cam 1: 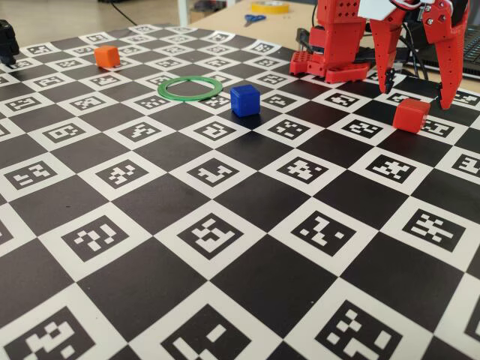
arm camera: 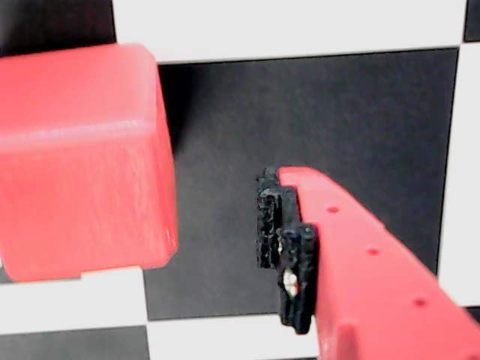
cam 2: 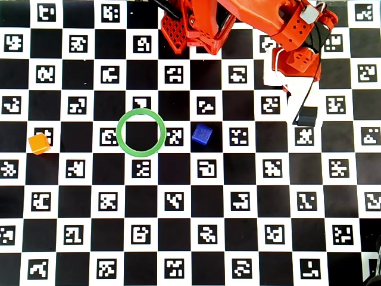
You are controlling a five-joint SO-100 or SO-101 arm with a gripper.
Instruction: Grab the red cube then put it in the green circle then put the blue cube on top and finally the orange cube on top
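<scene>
The red cube (cam 1: 411,115) sits on the checkered mat at the right, large at the left of the wrist view (arm camera: 82,157). My gripper (cam 1: 420,91) is open and hangs just over it, one finger to each side, touching nothing. Only one finger's black pad (arm camera: 281,240) shows in the wrist view, well apart from the cube. In the overhead view the arm hides the red cube. The green circle (cam 1: 189,97) (cam 2: 118,132) lies flat with nothing inside. The blue cube (cam 1: 245,100) (cam 2: 202,134) stands just right of it. The orange cube (cam 1: 107,55) (cam 2: 39,143) is far to the left.
The red arm base (cam 1: 337,45) (cam 2: 196,27) stands at the back edge of the mat. Behind it, off the mat, a yellow tape roll (cam 1: 270,7) and scissors (cam 1: 253,18) lie on a wooden surface. A black object (cam 1: 6,41) sits at the far left.
</scene>
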